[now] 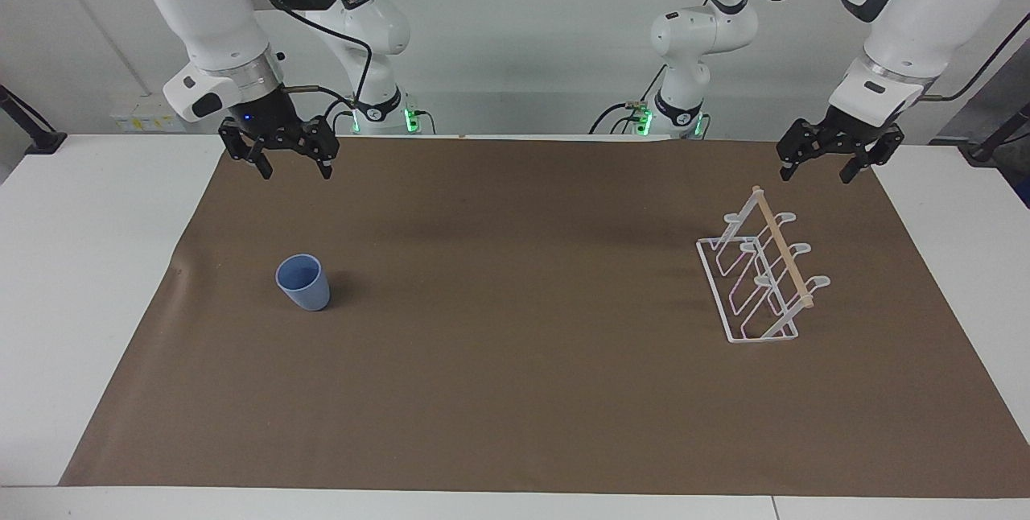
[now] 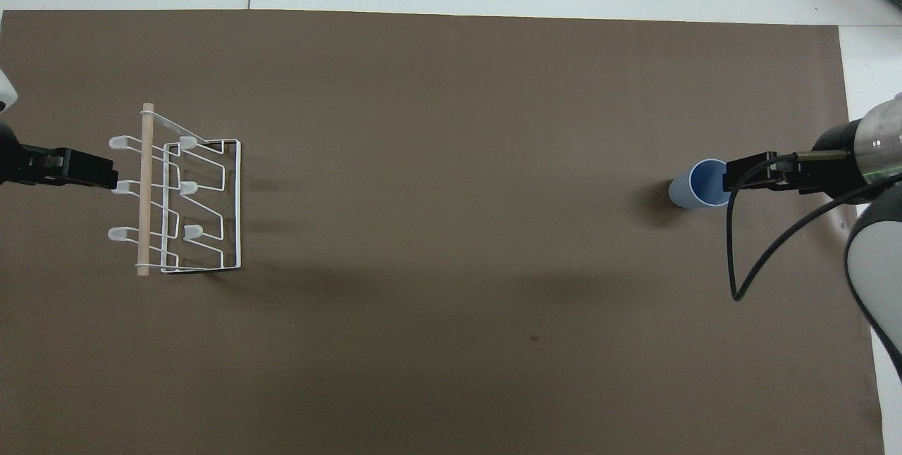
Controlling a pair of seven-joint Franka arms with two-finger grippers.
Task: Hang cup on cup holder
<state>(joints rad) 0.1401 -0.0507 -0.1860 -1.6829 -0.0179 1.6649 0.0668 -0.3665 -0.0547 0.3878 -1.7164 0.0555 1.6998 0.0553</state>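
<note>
The light blue cup (image 1: 303, 282) stands upright, mouth up, on the brown mat toward the right arm's end of the table; it also shows in the overhead view (image 2: 697, 184). The white wire cup holder (image 1: 713, 291) with its wooden dowel (image 1: 780, 258) stands toward the left arm's end and holds no cups; the overhead view shows it too (image 2: 239, 208). My right gripper (image 1: 295, 174) hangs open and empty, high over the mat and apart from the cup. My left gripper (image 1: 814, 177) hangs open and empty, above the mat beside the holder.
A brown mat (image 1: 515, 391) covers most of the white table (image 1: 88, 278). The arms' bases stand at the robots' edge. A loose black cable (image 2: 747, 258) hangs from the right arm.
</note>
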